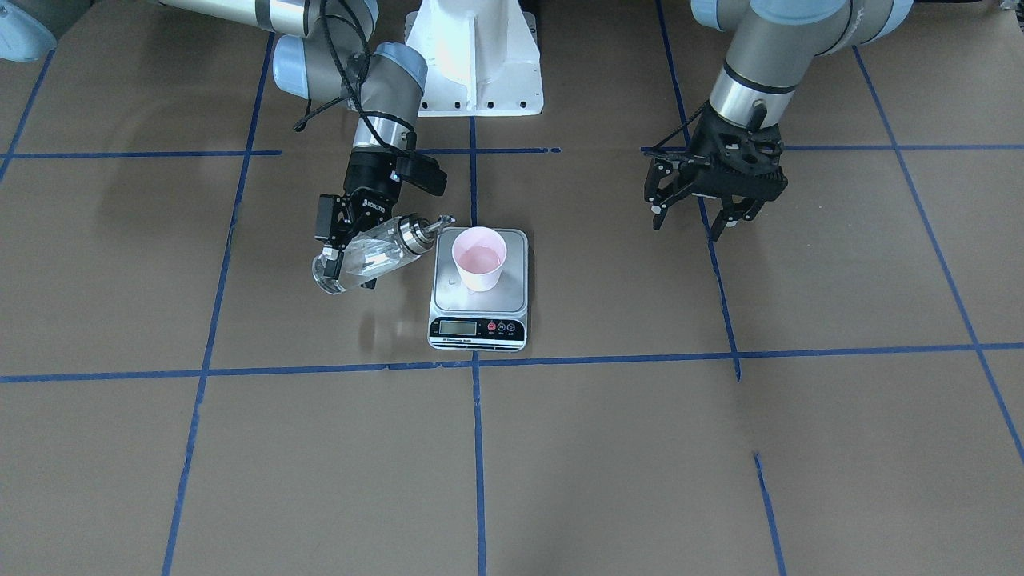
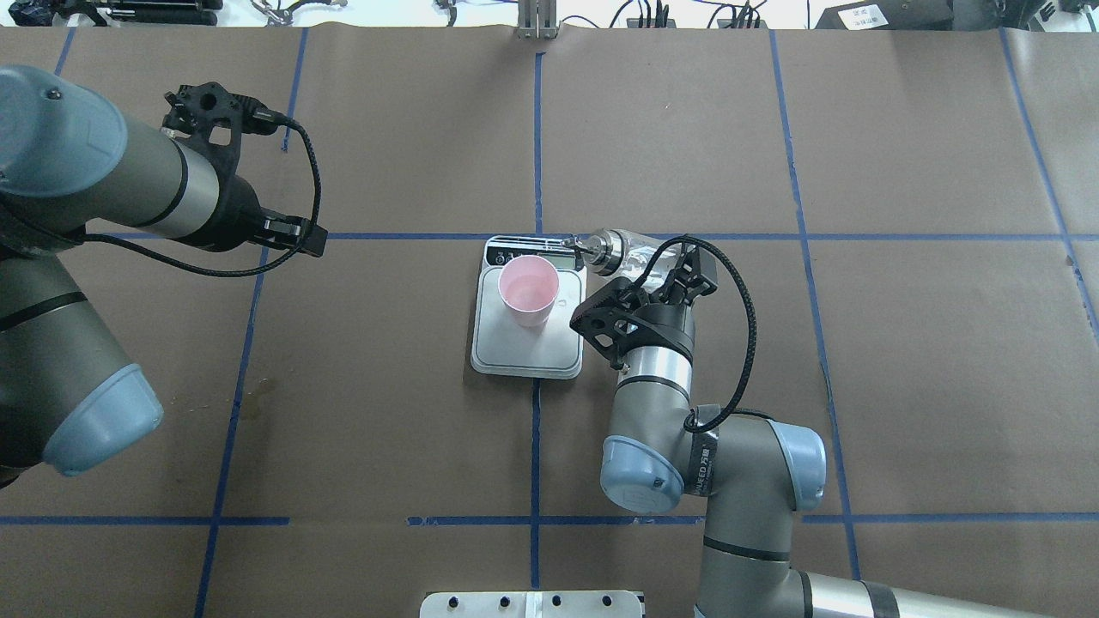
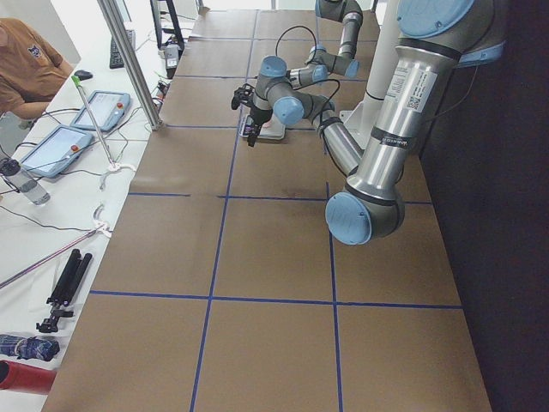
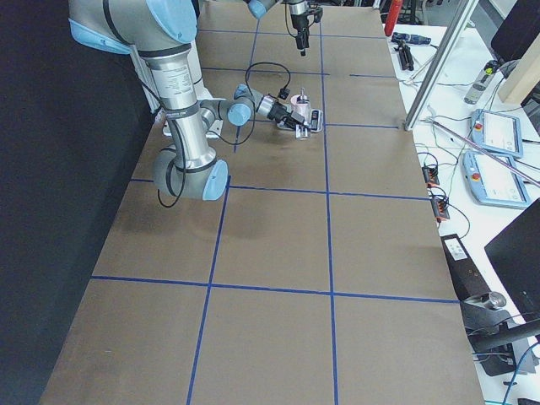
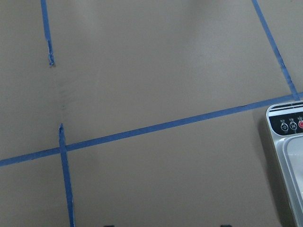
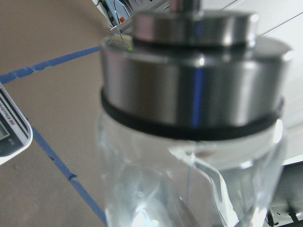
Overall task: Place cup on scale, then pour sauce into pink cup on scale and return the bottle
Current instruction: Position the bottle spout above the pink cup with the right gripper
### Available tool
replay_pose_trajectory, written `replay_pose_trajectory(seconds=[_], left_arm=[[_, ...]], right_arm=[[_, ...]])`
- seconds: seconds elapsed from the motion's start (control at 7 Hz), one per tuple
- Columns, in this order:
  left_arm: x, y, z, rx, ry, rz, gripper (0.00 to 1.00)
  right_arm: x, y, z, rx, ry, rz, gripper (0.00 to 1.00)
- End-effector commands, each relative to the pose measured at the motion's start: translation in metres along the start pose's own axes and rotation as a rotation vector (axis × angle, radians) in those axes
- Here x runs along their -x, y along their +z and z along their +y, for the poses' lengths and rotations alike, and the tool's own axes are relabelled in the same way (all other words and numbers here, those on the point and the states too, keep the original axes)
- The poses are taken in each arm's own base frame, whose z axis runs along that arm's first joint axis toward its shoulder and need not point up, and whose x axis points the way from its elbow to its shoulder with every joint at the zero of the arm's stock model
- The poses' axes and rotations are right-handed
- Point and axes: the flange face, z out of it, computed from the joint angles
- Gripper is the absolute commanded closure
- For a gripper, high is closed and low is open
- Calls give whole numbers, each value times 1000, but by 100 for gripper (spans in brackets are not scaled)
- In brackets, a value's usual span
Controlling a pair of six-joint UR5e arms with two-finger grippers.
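Right claw [image 1: 350, 258] is pinching the bottle [image 1: 376, 252] round its glass body, one finger on each side. It is holding the bottle tipped far over, nearly on its side, above the bench [image 1: 560, 464] just beside the scale [image 1: 448, 298]. The bottle's silver collar and spout are pointing toward the cup [image 1: 478, 258], with the spout tip lying close to the cup's rim (whether it is reaching over the opening I cannot tell, since the two fixed views are placing it differently against the scale). The sauce [image 6: 142, 198] is showing only as a clear gleam inside the glass in the right wrist view, where the blurred bottle is filling most of the picture, and its level is not readable. The cup is standing upright on the scale's steel platform, its pale pink inside facing up. The scale is sitting flat on the bench just beside a crossing of blue tape lines [image 1: 320, 370], its black panel with the red buttons facing away from the robot. Left claw [image 1: 688, 228] is hanging with its fingers spread wide, gripping nothing, above the bench and well apart from the scale. Its wrist camera is catching a corner of the scale at the picture's right edge. A person in an orange shirt [image 3: 26, 64] is showing at the edge of the left exterior view, beside two tablets.
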Motion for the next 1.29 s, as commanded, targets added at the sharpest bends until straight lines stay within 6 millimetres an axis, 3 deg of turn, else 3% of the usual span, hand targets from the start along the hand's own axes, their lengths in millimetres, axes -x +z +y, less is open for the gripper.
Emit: replay_pose_trajectory(seconds=[0.0,0.86,1.14], left_arm=[[0,1,0,1,0,-1,20],[0,0,0,0,0,0,20],[0,0,0,0,0,0,20]], right_arm=[[2,-2,-7,7,-62,17,100],[5,0,-3,5,-143,36,100],[3,0,-6,-9,-261,61,100]])
